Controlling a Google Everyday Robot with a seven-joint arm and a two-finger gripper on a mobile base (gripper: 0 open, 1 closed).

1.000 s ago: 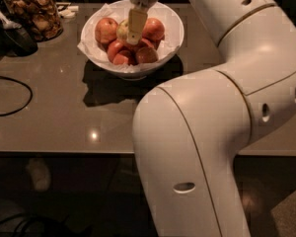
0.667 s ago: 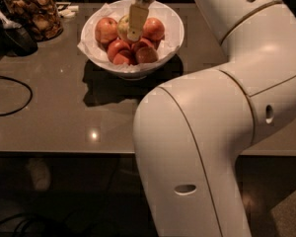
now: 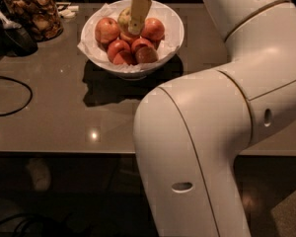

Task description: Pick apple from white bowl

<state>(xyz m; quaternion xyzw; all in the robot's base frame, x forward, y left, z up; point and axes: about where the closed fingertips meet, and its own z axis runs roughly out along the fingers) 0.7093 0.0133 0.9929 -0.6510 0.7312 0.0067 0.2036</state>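
The apple point(image 3: 123, 18) sits above the red apples point(image 3: 119, 48) in the bowl point(image 3: 173, 37), at the middle of the table's point(image 3: 64, 127) far edge. The gripper point(image 3: 130, 26) is closed on it. Jar point(image 3: 34, 14): far left corner.

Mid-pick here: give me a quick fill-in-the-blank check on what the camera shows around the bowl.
1. The hand hangs over the white bowl, next to the apple whose skin is yellow-____.
2. The other apples in the bowl are mostly ____.
3. The glass jar on the table holds ____ snacks.

Missing words: green; red; brown.
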